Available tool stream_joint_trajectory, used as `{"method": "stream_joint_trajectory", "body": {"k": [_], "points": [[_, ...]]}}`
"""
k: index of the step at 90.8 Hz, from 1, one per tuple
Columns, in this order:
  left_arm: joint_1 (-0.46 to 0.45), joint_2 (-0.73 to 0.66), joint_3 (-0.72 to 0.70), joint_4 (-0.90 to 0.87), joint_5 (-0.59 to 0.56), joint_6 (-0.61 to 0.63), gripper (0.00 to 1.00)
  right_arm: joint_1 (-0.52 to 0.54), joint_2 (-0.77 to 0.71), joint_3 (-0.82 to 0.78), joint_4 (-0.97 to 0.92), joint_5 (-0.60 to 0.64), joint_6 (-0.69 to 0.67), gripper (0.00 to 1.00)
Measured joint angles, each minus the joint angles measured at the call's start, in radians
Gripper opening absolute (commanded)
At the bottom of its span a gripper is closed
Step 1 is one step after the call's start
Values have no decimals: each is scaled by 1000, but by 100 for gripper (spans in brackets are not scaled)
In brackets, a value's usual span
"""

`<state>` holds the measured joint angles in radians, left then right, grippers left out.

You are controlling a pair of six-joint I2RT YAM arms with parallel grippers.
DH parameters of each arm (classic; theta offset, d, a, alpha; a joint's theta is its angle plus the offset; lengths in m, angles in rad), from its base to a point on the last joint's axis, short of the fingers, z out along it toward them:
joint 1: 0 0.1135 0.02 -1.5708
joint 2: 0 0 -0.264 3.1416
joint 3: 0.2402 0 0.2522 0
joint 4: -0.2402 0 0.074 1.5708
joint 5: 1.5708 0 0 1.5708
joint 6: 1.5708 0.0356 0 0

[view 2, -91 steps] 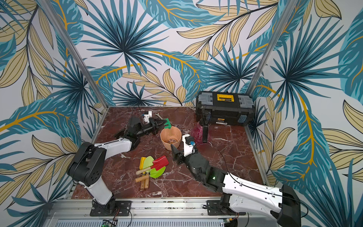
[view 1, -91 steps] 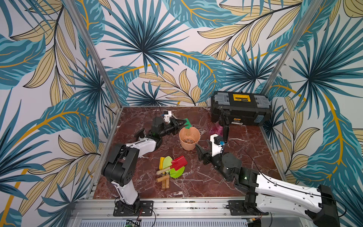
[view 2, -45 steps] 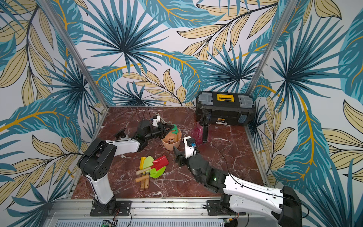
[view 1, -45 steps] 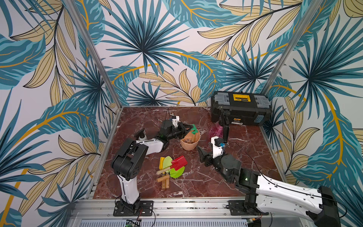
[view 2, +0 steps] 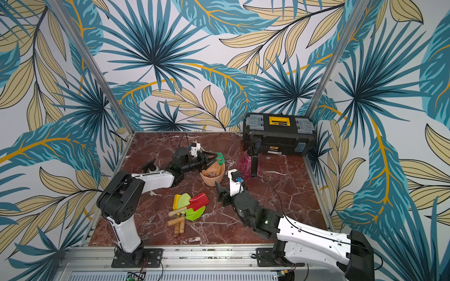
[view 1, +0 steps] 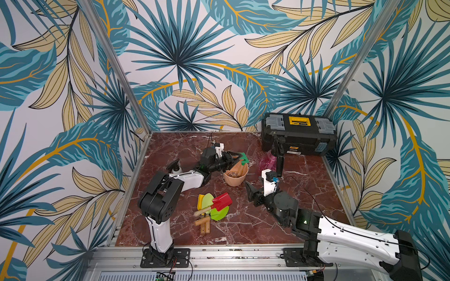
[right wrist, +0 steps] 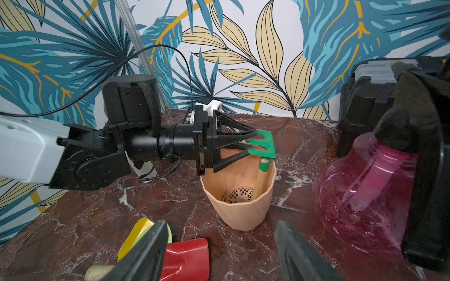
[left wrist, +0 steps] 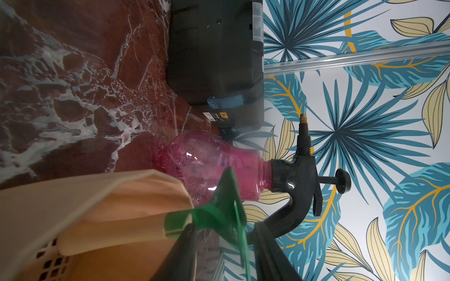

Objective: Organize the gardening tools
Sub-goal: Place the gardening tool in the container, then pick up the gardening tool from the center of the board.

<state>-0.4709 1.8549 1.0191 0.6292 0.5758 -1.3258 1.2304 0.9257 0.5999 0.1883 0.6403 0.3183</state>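
The left claw point(right wrist: 252, 142) reaches over the rim of the peach pot point(right wrist: 241, 214), which stands near the middle of the red marble counter point(view 1: 243, 231). Its fingers are spread partway around the head of the dark-green rake point(right wrist: 264, 143), and a gap shows on one side of the thin head in the left wrist view. The rake's wooden handle stands inside the pot, leaning on the rim, with the head above it. A mesh grid covers the pot's bottom, and nothing else lies in it.

The right claw point(right wrist: 220, 226) hangs spread wide and empty, well above the counter between the pot and the near edge.

Four tools lie heaped near the middle, toward the near edge: a red head point(view 1: 222, 200) on top, a yellow one point(view 1: 199, 202) and two lime-green ones point(view 1: 207, 198), two handles pointing to the near edge and two to the left.

The pink sprayer point(view 1: 266, 161) stands upright beside the pot, just before the closed toolbox point(view 1: 299, 136) in the far right corner.
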Motion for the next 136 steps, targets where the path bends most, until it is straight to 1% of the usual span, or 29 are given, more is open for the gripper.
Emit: {"method": "stream_joint_trajectory", "body": {"k": [16, 35, 44, 57, 75, 91, 107, 123, 136], "points": [[-4, -2, 6, -19, 0, 13, 44, 0, 0, 0, 0, 0, -2, 74], [-6, -35, 12, -58, 4, 41, 50, 0, 0, 1, -14, -9, -3, 74], [-6, -84, 17, -110, 3, 85, 52, 0, 5, 11, -50, -32, -4, 75], [-6, -171, 52, -228, -11, 180, 55, 0, 28, 40, -97, -93, -9, 75], [-6, -286, 92, -443, -29, 367, 58, 0, 69, 61, -147, -157, -1, 75], [-6, -417, 121, -724, -75, 607, 62, 0, 90, 63, -202, -205, 51, 75], [-11, -554, 139, -980, -156, 824, 62, -1, 101, 63, -258, -291, 113, 73], [-25, -645, 142, -1177, -241, 987, 62, -11, 143, 64, -303, -393, 179, 72], [-51, -672, 141, -1299, -301, 1077, 62, -72, 150, 42, -306, -479, 278, 68]]}}
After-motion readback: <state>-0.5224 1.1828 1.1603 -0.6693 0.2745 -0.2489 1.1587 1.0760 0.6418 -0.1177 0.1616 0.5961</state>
